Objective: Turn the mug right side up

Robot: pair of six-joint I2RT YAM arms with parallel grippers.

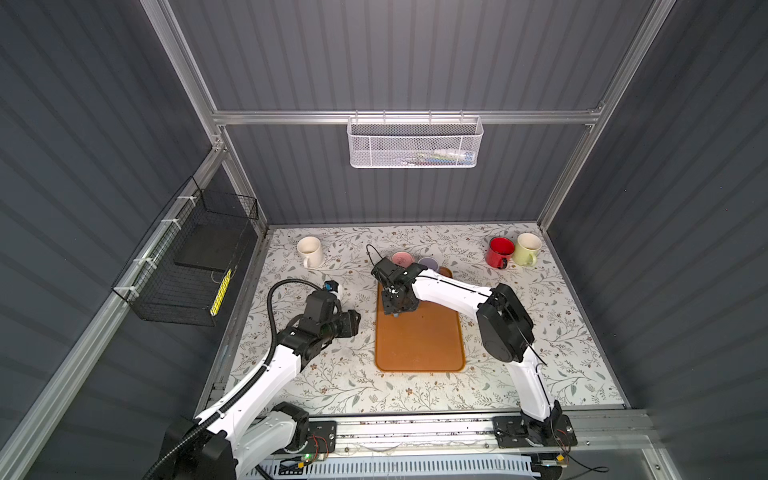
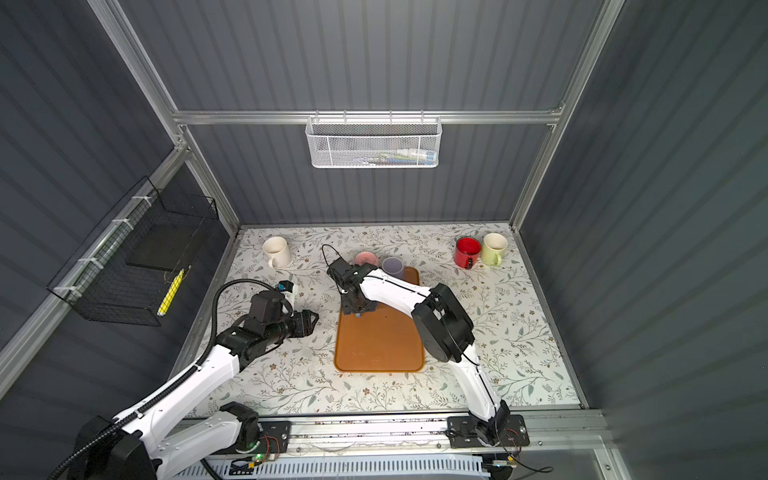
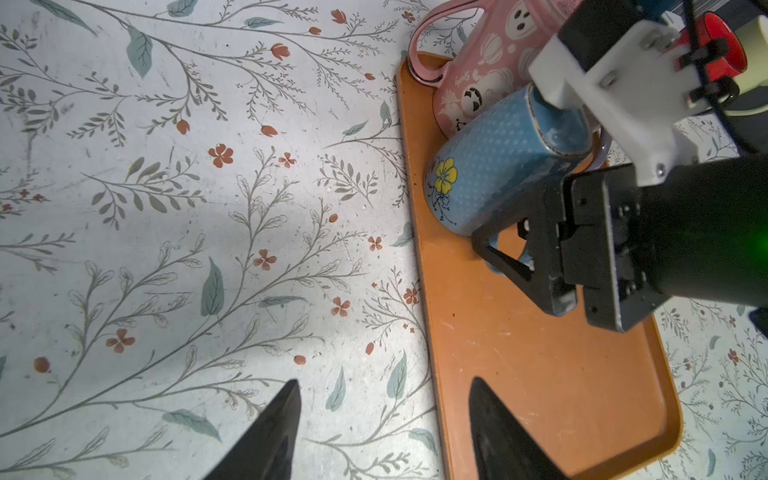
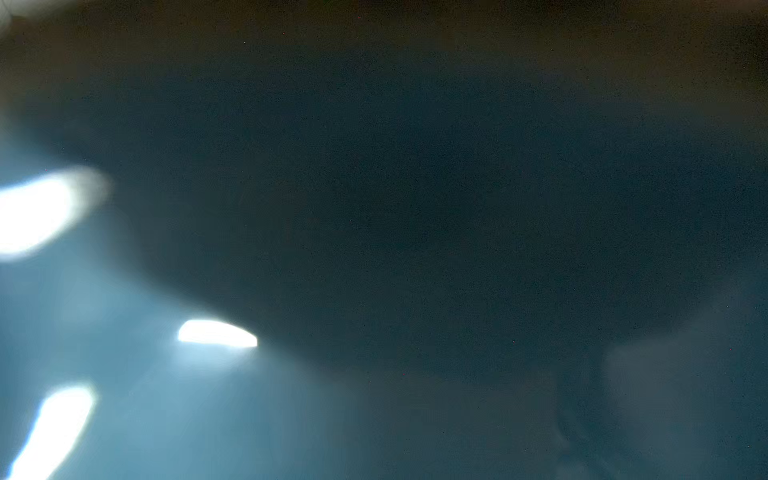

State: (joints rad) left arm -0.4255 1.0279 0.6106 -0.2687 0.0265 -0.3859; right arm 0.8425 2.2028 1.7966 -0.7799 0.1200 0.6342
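A blue dotted mug [image 3: 490,166] with a yellow flower stands on the orange tray [image 3: 540,374], its closed base end up and slightly tilted. My right gripper [image 1: 395,309] reaches down over it. One black finger [image 3: 509,266] lies against the mug's near side, with the handle showing through it. I cannot see whether the jaws press on the mug. In both top views the gripper hides nearly all of the mug. The right wrist view is filled with a blurred blue surface [image 4: 124,374]. My left gripper [image 3: 384,399] hovers open and empty at the tray's left edge [image 1: 353,322].
A pink mug [image 1: 401,258] and a lilac mug [image 1: 429,263] stand at the tray's far end. A cream mug [image 1: 309,250] sits back left. A red mug [image 1: 500,251] and a pale green mug [image 1: 528,248] sit back right. A black wire basket [image 1: 187,270] hangs left.
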